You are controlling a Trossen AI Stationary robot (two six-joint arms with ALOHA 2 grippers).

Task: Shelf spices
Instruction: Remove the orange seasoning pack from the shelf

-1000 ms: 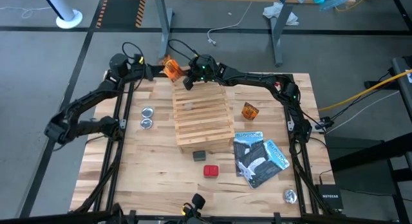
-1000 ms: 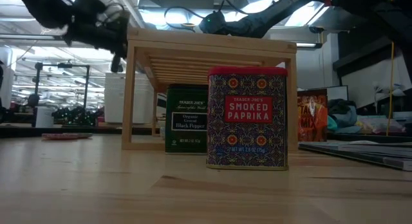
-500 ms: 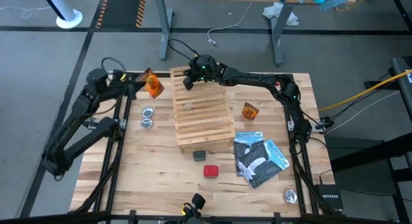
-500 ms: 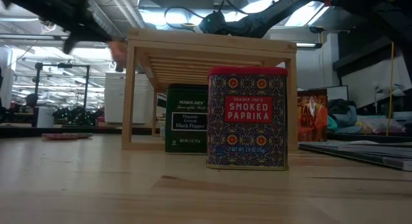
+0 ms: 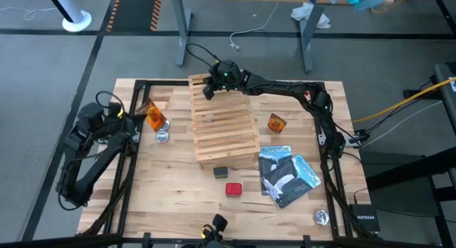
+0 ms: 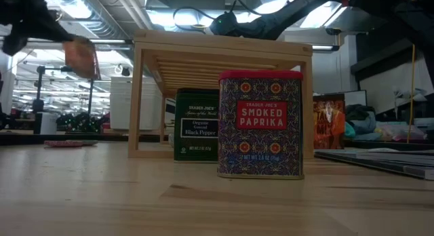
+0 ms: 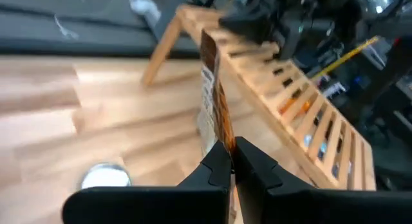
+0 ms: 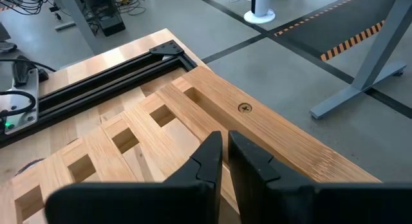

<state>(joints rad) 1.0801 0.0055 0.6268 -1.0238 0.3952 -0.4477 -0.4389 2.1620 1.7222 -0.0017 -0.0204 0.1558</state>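
My left gripper [image 5: 142,112] is at the table's left, shut on an orange-brown crinkly spice packet [image 5: 154,116] that shows edge-on in the left wrist view [image 7: 211,95] and in the air in the low view [image 6: 81,56]. The slatted wooden shelf [image 5: 224,123] stands on its legs mid-table. My right gripper [image 8: 225,147] is over the shelf's far end bar [image 8: 257,130], fingers shut. A dark grey box [image 5: 221,172] and a red box [image 5: 234,189] stand near the shelf's near end. Another orange packet [image 5: 276,123] lies to the shelf's right. My left gripper pinches the packet's end nearest the gripper [image 7: 222,139] between its two fingers, coming from the table's left. The packet sticks out edge-on beyond the fingertips, lifted clear of the table. Whether my right gripper touches the shelf's far end bar I cannot tell.
Two round silver tins [image 5: 163,136] lie just under and beside the held packet. Blue-and-black booklets [image 5: 285,175] lie right of the boxes, and another silver tin [image 5: 321,217] sits at the near right corner. Black rails frame the tabletop.
My left gripper has carried the packet from beside the shelf's far left corner toward the table's left and near edges, to over the silver tins. The packet has stayed lifted in the shut fingers. The arm has folded back toward its base.
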